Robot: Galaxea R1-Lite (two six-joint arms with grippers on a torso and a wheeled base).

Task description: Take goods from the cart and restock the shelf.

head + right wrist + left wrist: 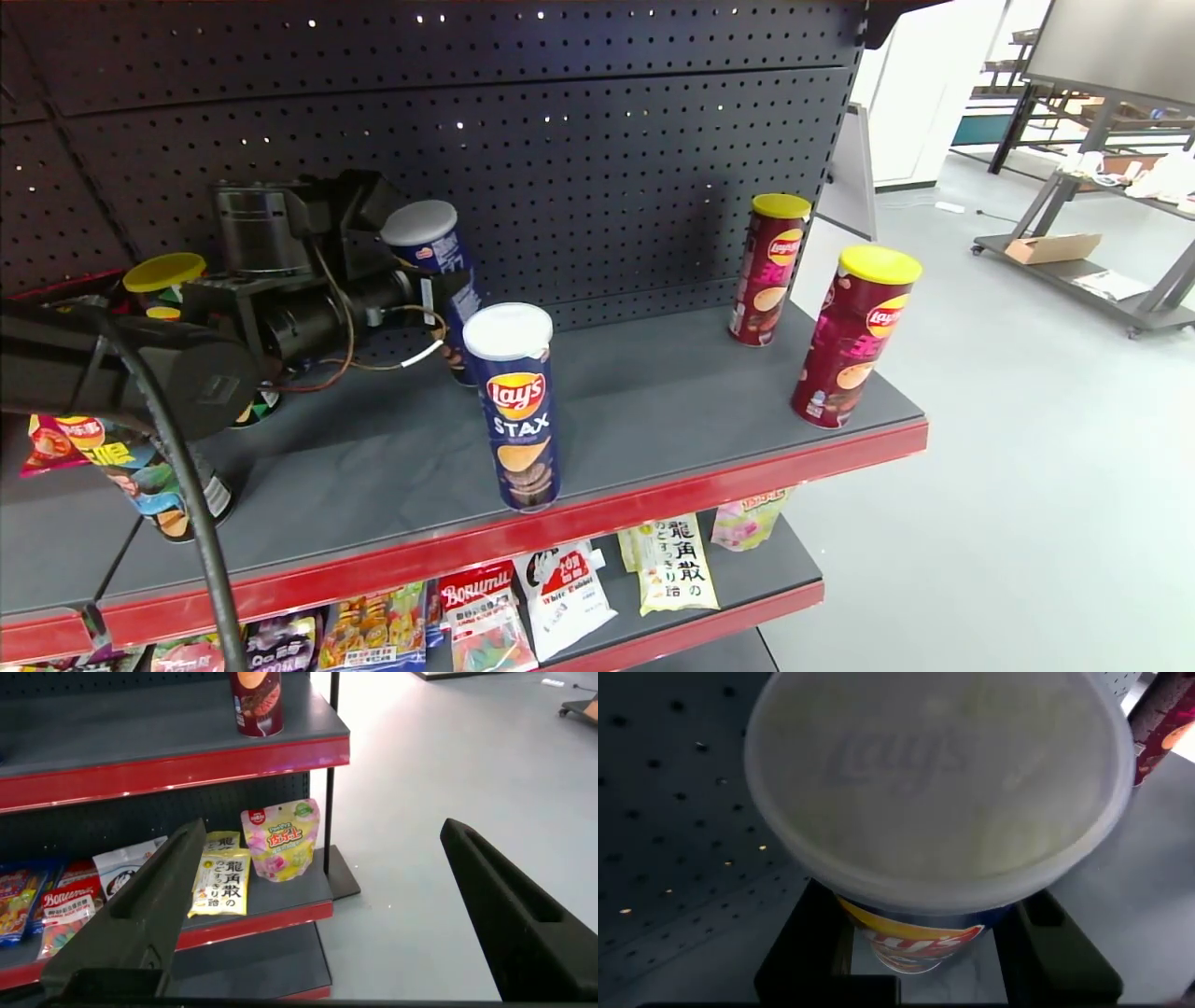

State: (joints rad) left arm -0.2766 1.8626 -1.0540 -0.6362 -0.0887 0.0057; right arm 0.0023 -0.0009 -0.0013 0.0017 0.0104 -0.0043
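Shelf (653,401) deck: left pincer (920,971) clamps blue chip can (417,229) near back panel (597,168); right pincer (322,831) agape

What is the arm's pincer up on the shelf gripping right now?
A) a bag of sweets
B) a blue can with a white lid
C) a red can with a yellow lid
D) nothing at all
B: the left pincer is closed on either side of the blue can with a white lid, close to the pegboard wall.
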